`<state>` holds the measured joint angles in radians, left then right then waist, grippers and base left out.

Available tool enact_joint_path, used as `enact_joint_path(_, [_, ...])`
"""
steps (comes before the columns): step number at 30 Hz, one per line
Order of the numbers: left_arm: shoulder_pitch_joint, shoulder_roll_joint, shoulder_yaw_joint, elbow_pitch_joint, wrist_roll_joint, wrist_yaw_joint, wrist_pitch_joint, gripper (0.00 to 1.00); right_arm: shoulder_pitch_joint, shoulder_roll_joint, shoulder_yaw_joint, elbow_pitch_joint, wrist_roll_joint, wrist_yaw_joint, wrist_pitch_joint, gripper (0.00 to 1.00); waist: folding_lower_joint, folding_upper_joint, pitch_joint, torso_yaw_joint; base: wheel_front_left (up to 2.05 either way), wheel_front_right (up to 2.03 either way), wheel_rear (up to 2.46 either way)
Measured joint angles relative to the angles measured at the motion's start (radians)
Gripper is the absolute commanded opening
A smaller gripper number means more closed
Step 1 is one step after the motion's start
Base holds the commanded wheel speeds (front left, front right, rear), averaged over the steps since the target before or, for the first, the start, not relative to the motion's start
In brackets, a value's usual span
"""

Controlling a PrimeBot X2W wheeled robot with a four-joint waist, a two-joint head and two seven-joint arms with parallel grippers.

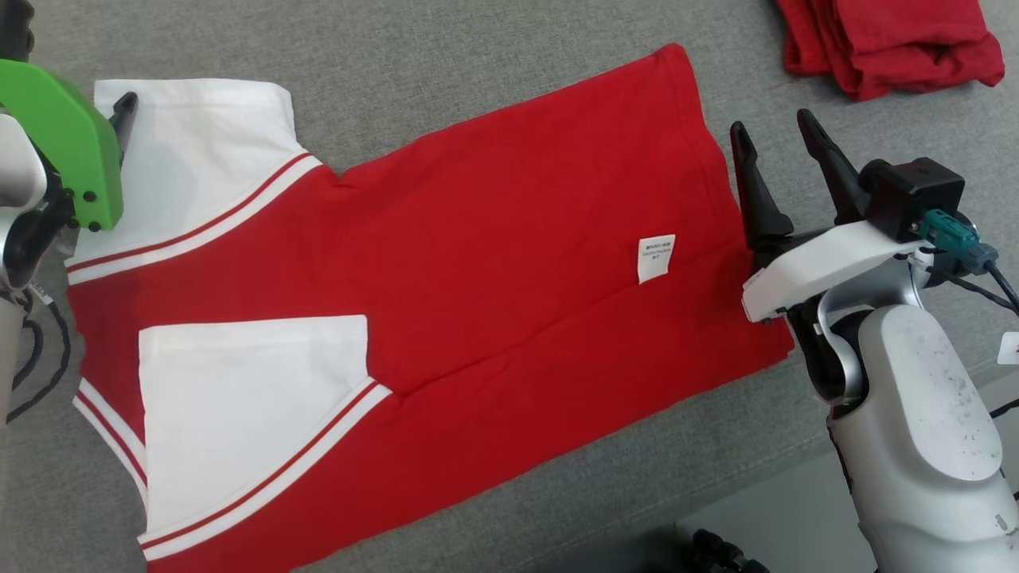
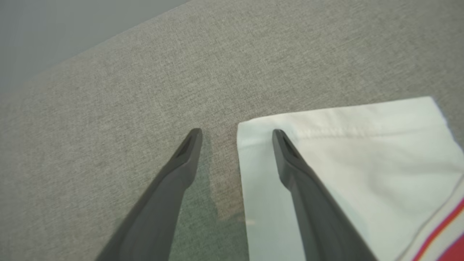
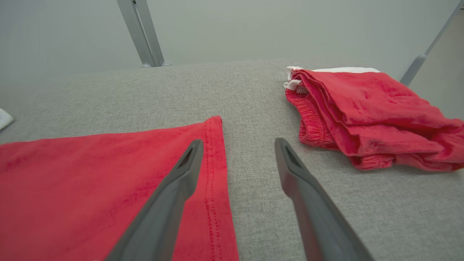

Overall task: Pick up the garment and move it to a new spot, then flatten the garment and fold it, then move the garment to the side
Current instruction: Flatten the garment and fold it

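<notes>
The red garment [image 1: 493, 263] lies spread flat on the grey bench [image 1: 478, 64], starting close to its near edge. Its white sleeves point toward the far edge and its hem [image 1: 716, 183] toward the right. The nearer sleeve [image 1: 239, 398] is folded in over the red body, and a white label [image 1: 656, 258] sits on the body near the hem. The right end effector [image 1: 771, 123] is at the hem, released and empty, with one finger [image 3: 170, 195] over red cloth and the other over bare bench. The left end effector [image 2: 236, 132], also released and empty, straddles the corner of the farther sleeve [image 1: 199, 151]. Toward the far right corner, apart from the garment, lies a crumpled red pile of clothes [image 1: 884, 40].
</notes>
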<state>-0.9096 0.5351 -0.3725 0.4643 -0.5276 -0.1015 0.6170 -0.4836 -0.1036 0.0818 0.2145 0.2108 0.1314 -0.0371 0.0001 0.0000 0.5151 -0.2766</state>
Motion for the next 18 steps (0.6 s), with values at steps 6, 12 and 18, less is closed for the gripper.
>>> enact_joint_path(6, [0.004, 0.008, 0.006, -0.023, -0.017, 0.006, 0.023, 0.77, -0.021, -0.001, 0.005, 0.008, 0.005, 0.000, -0.004, 1.00, 0.0000, 0.0000, 0.027, -0.018, 0.00, 0.00, 0.00])
enact_joint_path(12, [0.007, 0.004, -0.021, -0.050, -0.031, -0.003, 0.042, 0.00, -0.051, -0.019, 0.014, 0.025, 0.005, 0.000, 0.005, 1.00, 0.0000, 0.0000, 0.019, -0.004, 0.00, 0.00, 0.00])
enact_joint_path(18, [0.005, -0.012, -0.029, -0.056, -0.030, -0.006, -0.018, 0.00, -0.155, -0.099, 0.091, 0.101, 0.010, 0.000, 0.077, 1.00, 0.0000, 0.0000, 0.012, 0.022, 0.00, 0.00, 0.00])
